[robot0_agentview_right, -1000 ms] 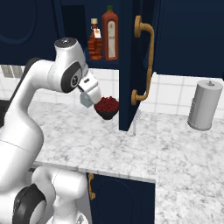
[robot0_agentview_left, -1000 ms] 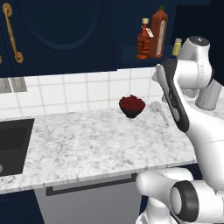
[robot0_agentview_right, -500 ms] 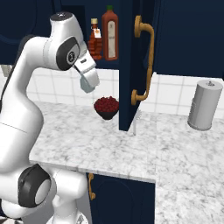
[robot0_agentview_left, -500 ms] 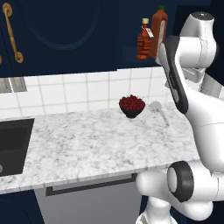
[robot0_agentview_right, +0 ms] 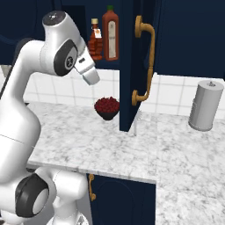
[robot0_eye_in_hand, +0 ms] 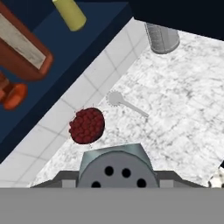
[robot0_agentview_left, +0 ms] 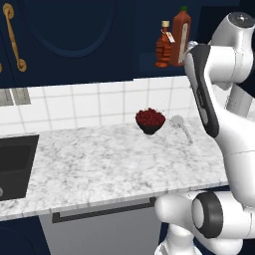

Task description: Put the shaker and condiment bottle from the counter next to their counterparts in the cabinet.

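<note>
In the hand view the shaker (robot0_eye_in_hand: 116, 168) shows its grey cap with holes, gripped between the fingers of my gripper (robot0_eye_in_hand: 116, 177), which is shut on it. From the right base camera my gripper (robot0_agentview_right: 91, 75) hangs just below and in front of the open cabinet (robot0_agentview_right: 103, 63). On the cabinet shelf the small red-orange condiment bottle (robot0_agentview_left: 163, 46) (robot0_agentview_right: 94, 39) stands right beside the tall red bottle with a green cap (robot0_agentview_left: 181, 37) (robot0_agentview_right: 110, 35). The yellow shaker (robot0_eye_in_hand: 70, 13) stands on the same shelf, past the tall bottle (robot0_eye_in_hand: 19, 48). The marble counter (robot0_agentview_left: 99, 164) lies below.
A dark bowl of red berries (robot0_agentview_left: 150, 119) (robot0_agentview_right: 107, 107) and a grey utensil (robot0_agentview_left: 180, 124) sit at the back of the counter under the cabinet. The open navy door with a brass handle (robot0_agentview_right: 147, 57) juts out right of the shelf. A grey canister (robot0_agentview_right: 205, 105) stands far right; the sink (robot0_agentview_left: 15, 164) is far left.
The arm has straightened and lifted the hand with the shaker from just above the bowl up toward the cabinet shelf. Nothing on the shelf or counter has moved.
</note>
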Robot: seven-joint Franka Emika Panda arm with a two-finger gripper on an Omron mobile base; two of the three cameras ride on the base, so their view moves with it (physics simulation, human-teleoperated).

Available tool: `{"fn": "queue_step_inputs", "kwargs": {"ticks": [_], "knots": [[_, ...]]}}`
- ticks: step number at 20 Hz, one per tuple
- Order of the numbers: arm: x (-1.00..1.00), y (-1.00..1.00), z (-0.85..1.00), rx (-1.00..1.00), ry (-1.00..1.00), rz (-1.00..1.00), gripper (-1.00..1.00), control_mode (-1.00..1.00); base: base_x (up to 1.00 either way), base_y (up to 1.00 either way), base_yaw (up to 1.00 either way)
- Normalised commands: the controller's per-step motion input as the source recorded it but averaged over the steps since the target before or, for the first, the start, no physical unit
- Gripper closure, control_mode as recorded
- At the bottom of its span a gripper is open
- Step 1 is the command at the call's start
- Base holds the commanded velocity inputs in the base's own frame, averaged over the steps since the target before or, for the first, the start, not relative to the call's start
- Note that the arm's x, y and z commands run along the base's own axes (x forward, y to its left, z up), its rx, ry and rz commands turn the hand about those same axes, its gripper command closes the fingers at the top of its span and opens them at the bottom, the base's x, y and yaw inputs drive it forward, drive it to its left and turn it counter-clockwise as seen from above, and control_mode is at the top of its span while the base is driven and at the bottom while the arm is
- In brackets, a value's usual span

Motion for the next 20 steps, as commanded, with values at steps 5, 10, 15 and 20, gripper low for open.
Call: {"fn": "queue_step_inputs", "kwargs": {"ticks": [5, 10, 15, 20], "knots": [[0.23, -0.35, 0.01, -0.09, -0.03, 0.00, 1.00, -1.00, 0.00, 0.00, 0.00], [0.49, -0.35, 0.10, -0.20, 0.00, 0.00, 1.00, -1.00, 0.00, 0.00, 0.00], [0.46, -0.09, 0.27, -0.22, 0.00, 0.00, 1.00, -1.00, 0.00, 0.00, 0.00], [0.28, -0.05, 0.34, 0.00, 0.06, 0.01, 1.00, -1.00, 0.00, 0.00, 0.00]]}}
